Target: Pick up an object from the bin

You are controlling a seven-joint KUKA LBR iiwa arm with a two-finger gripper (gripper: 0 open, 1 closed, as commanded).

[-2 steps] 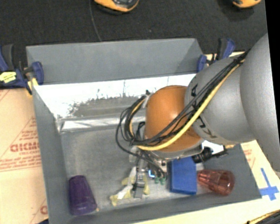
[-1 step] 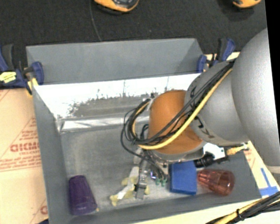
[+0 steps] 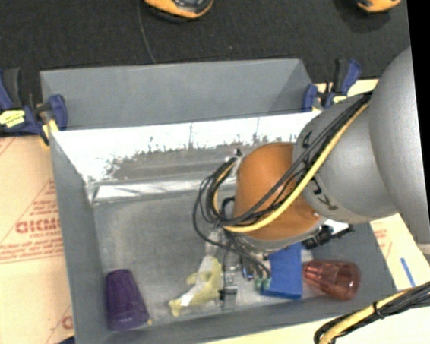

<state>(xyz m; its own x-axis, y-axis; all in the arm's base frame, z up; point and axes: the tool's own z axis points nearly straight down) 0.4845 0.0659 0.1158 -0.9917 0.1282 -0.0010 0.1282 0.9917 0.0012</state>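
Note:
My gripper [image 3: 228, 286] reaches down near the bin's front wall, a little right of the middle, under the arm's orange cover. It stands right beside a crumpled pale yellow and white thing [image 3: 197, 290], which lies just to its left. A blue block [image 3: 284, 275] lies close on its right, partly under the arm. I cannot tell whether anything is held.
A purple cup [image 3: 124, 298] stands in the front left corner. A clear red cup [image 3: 333, 279] lies on its side at the front right, next to the blue block. The arm and its cables cover the bin's right middle.

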